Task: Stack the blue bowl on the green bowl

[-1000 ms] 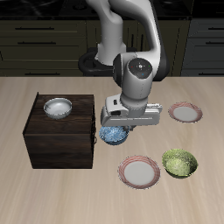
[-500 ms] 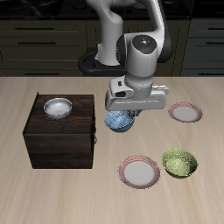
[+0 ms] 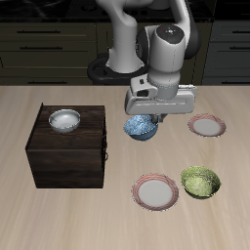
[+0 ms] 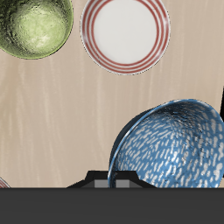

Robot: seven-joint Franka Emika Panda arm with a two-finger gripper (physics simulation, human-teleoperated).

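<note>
Pincer (image 3: 144,119): pinching the rim of the blue bowl (image 3: 142,127), fingertips hidden behind the bowl wall in the exterior view; contact at the rim seen in the wrist view (image 4: 116,179).

Blue bowl: light blue with white speckles, hanging to one side of the pincer, tilted, lifted clear of the table (image 3: 59,210). In the wrist view (image 4: 169,144), opening turned partly toward the camera.

Green bowl (image 3: 201,182): yellow-green, mottled, upright on the table, well apart from the pincer and nearer the table's front edge; also in the wrist view (image 4: 32,26).

Plate, pink-rimmed (image 3: 156,191): on the table just beside the green bowl, below and forward of the pincer; wrist view (image 4: 126,32).

Second plate (image 3: 206,125): near the pincer, about level with it.

Dark wooden box (image 3: 68,151): beside the pincer, carrying a white bowl (image 3: 64,120) on top.
</note>
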